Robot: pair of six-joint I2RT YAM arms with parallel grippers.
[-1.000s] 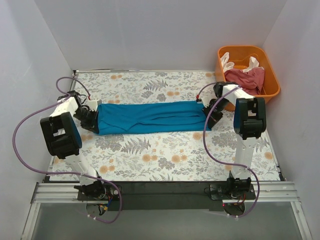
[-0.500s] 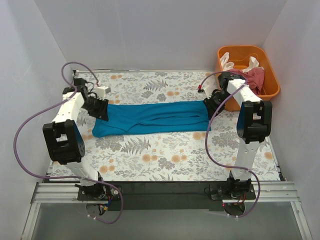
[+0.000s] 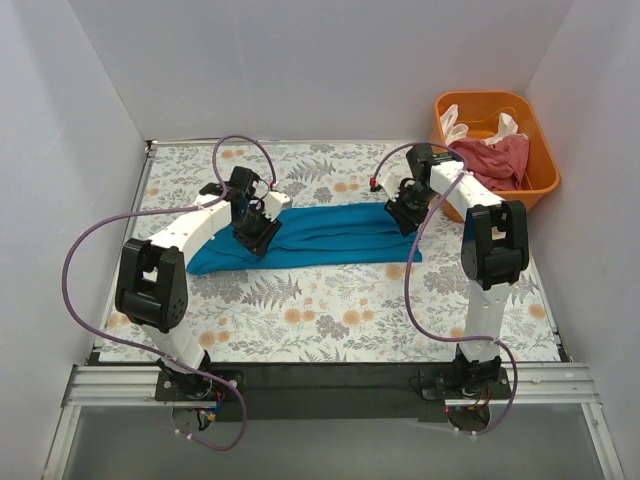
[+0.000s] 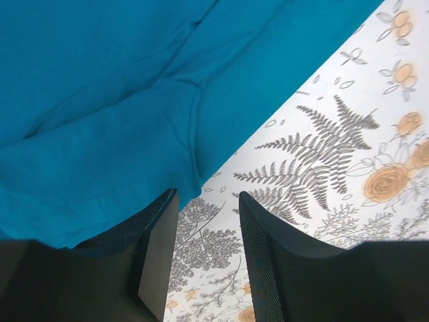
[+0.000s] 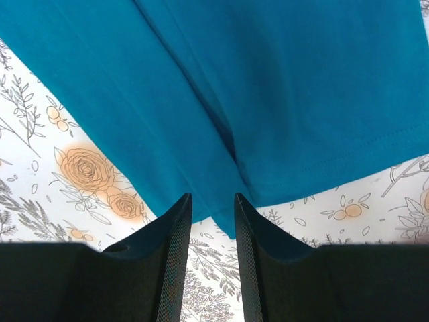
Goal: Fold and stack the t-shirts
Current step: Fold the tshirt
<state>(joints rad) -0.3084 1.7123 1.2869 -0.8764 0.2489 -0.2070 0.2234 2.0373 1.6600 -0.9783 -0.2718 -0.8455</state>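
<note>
Top view: teal-blue t-shirt [image 3: 330, 235] lies flat on the table [image 3: 300, 310] as a long folded band running left to right across the middle. Lengthwise creases are visible along it. Its right end shows a stitched hem in the right wrist view.

Left hand [image 3: 257, 232]: sits over the band's left part, inward of the left end. In the left wrist view its fingers [image 4: 157, 261] are spread. The gap between them shows mostly the floral print of the table, and a tip of the teal cloth reaches into its mouth. One fingertip overlaps the shirt's near edge. Whether it touches the cloth cannot be told.

Right hand [image 3: 403, 215]: over the band's right end, near the far edge. In the right wrist view its fingers [image 5: 171, 261] stand slightly apart with a narrow gap. A corner of the teal cloth reaches down to the gap's mouth, with table print below it. Nothing appears pinched.

Orange tub [image 3: 480, 97]: far right corner, beyond the right arm and apart from the teal shirt. Inside it are the pink-red t-shirt [image 3: 490, 155], bunched up, and the cream-white t-shirt [image 3: 452, 120], showing at the far rim. Both are unfolded.

Purple cables loop from both arms above the table.
</note>
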